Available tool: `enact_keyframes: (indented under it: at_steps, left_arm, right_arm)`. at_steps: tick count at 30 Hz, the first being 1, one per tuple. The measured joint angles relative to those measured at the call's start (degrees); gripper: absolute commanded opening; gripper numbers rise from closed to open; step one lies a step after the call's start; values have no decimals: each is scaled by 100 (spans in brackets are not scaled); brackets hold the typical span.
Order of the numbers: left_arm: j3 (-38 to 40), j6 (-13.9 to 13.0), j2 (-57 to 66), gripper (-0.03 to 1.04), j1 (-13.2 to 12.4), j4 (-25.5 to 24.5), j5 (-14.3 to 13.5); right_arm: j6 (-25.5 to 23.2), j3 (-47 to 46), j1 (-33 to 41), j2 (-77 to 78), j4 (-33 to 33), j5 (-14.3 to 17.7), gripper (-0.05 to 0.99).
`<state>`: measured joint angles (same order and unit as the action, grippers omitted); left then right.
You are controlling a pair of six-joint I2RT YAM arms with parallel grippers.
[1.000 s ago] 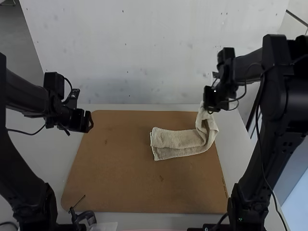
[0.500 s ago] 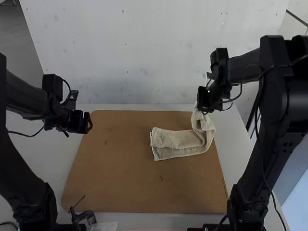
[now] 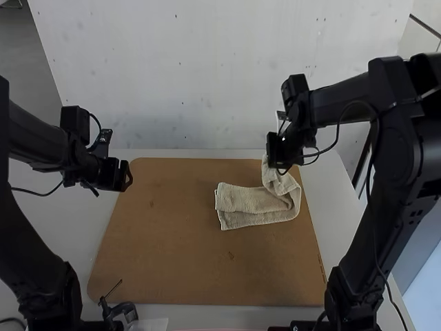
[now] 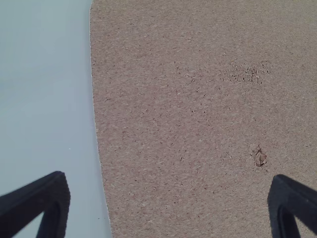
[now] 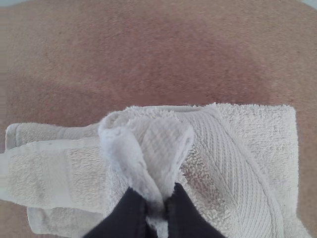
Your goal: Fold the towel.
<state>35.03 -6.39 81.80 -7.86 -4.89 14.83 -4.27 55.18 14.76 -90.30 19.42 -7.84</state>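
The right gripper (image 3: 273,163) is closed on a raised end of the towel (image 3: 249,198); the folded remainder rests on the board (image 3: 172,241), at 2 o'clock from board centre. The left gripper (image 3: 127,176) is wide open near the board's 10 o'clock corner

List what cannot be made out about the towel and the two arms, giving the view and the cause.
Right wrist view: the pinched bit of towel, hidden inside the right gripper.
Right wrist view: part of the towel, cut off by the frame edge.
High view: the towel's lower layers, covered by upper folds.
High view: parts of the left arm and right arm, cut off by the side edges.
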Motion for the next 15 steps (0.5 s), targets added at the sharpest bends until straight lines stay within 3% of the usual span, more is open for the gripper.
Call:
enact_keyframes:
  at_steps: [15]
  left_arm:
    - [-13,0,35,88,0,70,0]
  right_arm:
    - [-476,37,1335,-555,-201,203,2]
